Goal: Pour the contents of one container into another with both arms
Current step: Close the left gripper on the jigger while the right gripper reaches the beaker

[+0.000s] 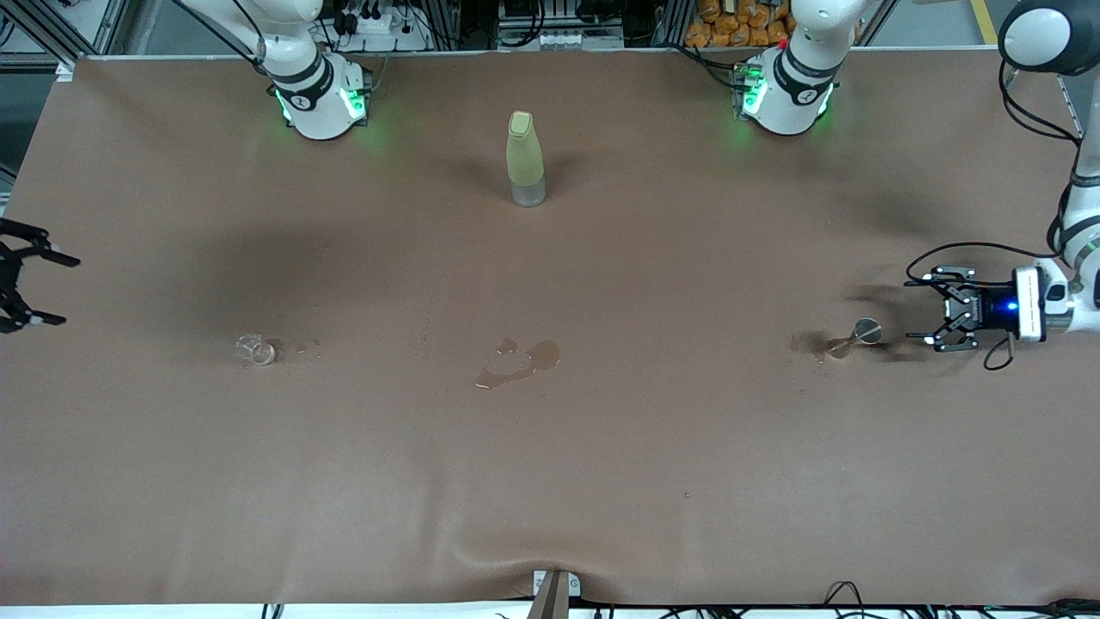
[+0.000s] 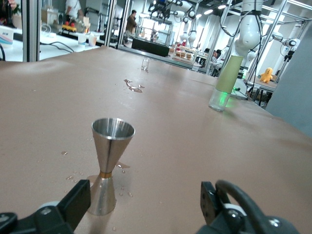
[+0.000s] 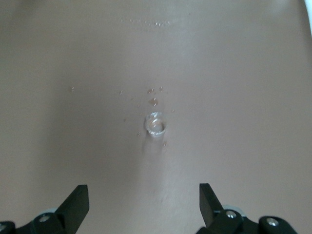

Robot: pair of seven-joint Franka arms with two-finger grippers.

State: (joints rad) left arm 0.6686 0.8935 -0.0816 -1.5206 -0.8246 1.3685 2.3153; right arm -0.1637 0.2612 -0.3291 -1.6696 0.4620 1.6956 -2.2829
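The left pincer (image 1: pixel 930 311), spread wide, lines up level with the steel jigger (image 1: pixel 862 333) at the surface's (image 1: pixel 550 481) 3 o'clock, apparently for a side grasp. At 9 o'clock, the right pincer (image 1: pixel 41 288), also spread, hangs near the small glass (image 1: pixel 256 349); a spill (image 1: pixel 518 364) sits between, a bottle (image 1: pixel 525 159) at 12.
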